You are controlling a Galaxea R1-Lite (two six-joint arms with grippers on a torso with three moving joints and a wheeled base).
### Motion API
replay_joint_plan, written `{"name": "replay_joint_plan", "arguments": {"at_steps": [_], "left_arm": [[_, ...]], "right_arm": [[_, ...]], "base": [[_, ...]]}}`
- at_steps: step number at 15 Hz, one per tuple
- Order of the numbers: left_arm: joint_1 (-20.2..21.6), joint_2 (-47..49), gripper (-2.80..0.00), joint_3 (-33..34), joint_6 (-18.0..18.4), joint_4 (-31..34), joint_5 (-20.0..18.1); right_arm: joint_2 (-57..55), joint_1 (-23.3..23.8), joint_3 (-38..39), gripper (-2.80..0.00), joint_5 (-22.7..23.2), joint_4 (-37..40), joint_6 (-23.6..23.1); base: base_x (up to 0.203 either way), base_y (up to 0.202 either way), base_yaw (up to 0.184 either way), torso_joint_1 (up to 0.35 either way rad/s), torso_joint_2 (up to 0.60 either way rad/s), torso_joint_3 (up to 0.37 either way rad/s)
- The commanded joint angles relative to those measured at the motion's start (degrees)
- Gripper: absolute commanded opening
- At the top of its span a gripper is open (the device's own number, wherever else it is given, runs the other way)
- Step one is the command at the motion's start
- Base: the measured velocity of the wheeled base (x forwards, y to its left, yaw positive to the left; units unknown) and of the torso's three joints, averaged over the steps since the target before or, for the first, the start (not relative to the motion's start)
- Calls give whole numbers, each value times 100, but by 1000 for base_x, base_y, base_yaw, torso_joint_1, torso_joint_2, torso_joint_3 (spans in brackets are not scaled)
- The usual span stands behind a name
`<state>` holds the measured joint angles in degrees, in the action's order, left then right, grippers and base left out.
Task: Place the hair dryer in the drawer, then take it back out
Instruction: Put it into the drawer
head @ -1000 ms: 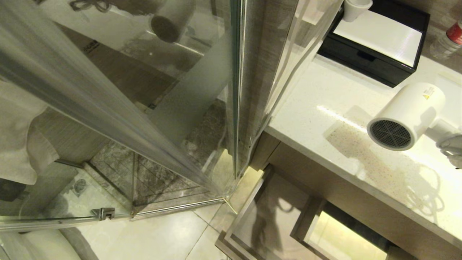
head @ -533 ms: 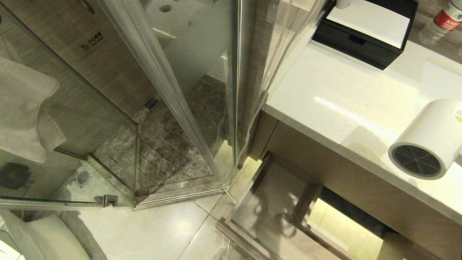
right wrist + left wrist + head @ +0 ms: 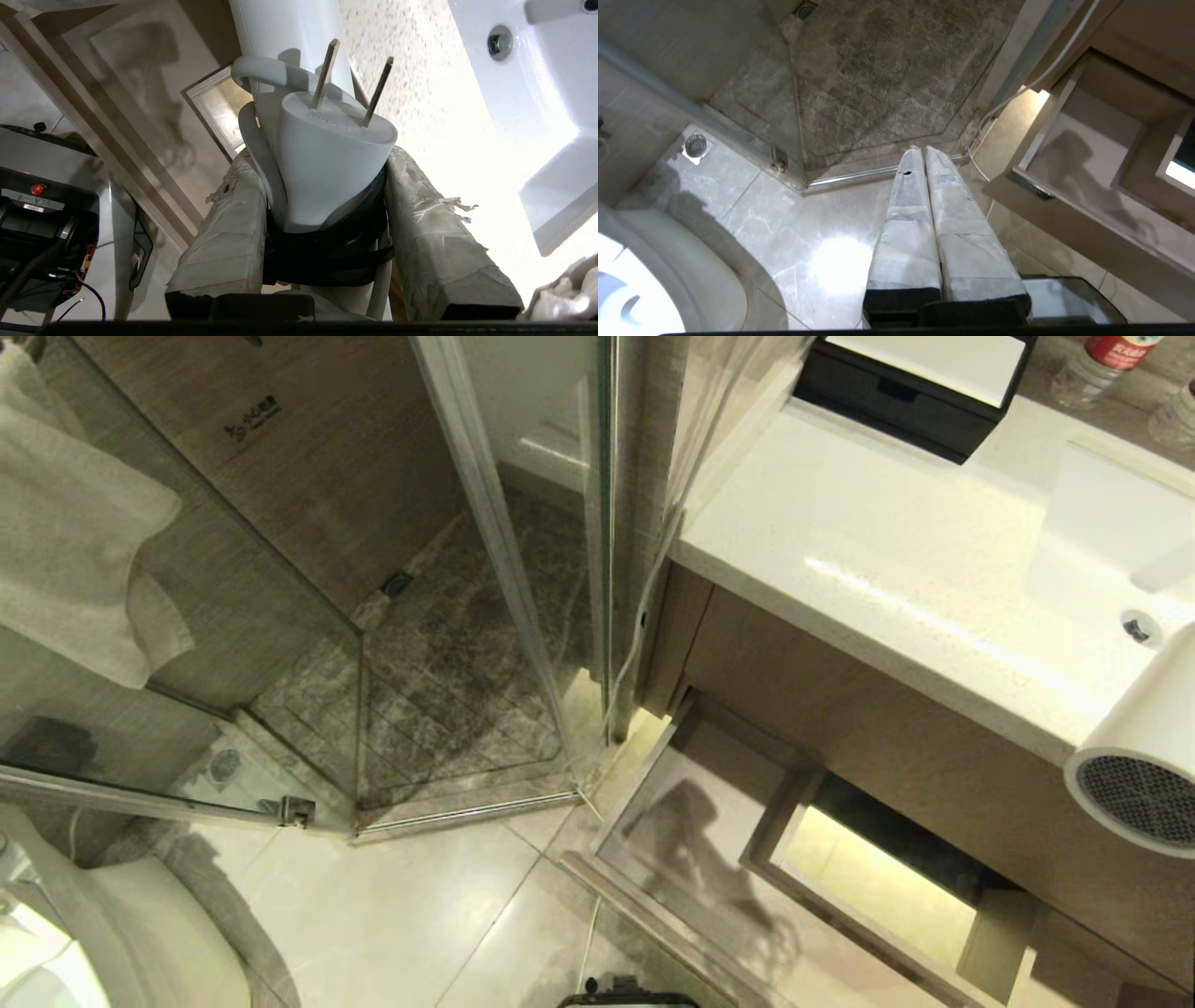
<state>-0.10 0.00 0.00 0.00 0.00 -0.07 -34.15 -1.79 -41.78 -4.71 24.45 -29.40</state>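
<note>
Head view: hair dryer [image 3: 1134, 761] at 3 o'clock, cut off by the frame edge, dark mesh grille facing the camera. It is held over the front edge of the white desk [image 3: 868, 569], above the drawer [image 3: 653, 821]. Drawer is pulled out at 5 o'clock, pale interior with a boxed rectangular cut-out [image 3: 878, 882] lit from below; dryer shadow falls on the drawer floor. Black tray [image 3: 896, 397] at 1 o'clock on the desk, water bottle [image 3: 1092, 364] beside it, sink basin [image 3: 1111, 537] at 2 o'clock. Glass shower enclosure [image 3: 467, 523] fills the middle, towel [image 3: 75, 541] at 9 o'clock, toilet [image 3: 112, 933] at 7 o'clock. Neither arm shows here.

Left wrist view: left gripper [image 3: 923, 151] hangs over the floor tiles, jaws clenched together on nothing, taped fingers [image 3: 906, 224] touching along their length. Drawer corner at 3 o'clock, floor drain [image 3: 696, 145] at 9 o'clock.

Right wrist view: right gripper [image 3: 327, 168] has its jaws grasping the hair dryer at the handle, where the white cord is bundled under a black strap [image 3: 327, 252]. Plug [image 3: 331, 154] sits between the taped fingers [image 3: 224, 242], prongs pointing up and towards the camera. White barrel extends to 12 o'clock. Drawer lies below at 10 o'clock, sink basin at 2 o'clock.
</note>
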Motion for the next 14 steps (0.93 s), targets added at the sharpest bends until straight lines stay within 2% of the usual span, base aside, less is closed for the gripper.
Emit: {"name": "replay_joint_plan", "arguments": {"at_steps": [1, 4, 14], "left_arm": [[1, 0, -280, 9, 0, 0, -1], [1, 0, -280, 9, 0, 0, -1], [1, 0, -280, 9, 0, 0, -1]], "right_arm": [[418, -5, 126, -280, -4, 7, 22], [453, -5, 189, -280, -4, -1, 164], [513, -5, 291, -280, -4, -10, 233]], "base": [[0, 0, 0, -280, 100, -202], [0, 0, 0, -284, 63, -208], [0, 0, 0, -233, -16, -254]]}}
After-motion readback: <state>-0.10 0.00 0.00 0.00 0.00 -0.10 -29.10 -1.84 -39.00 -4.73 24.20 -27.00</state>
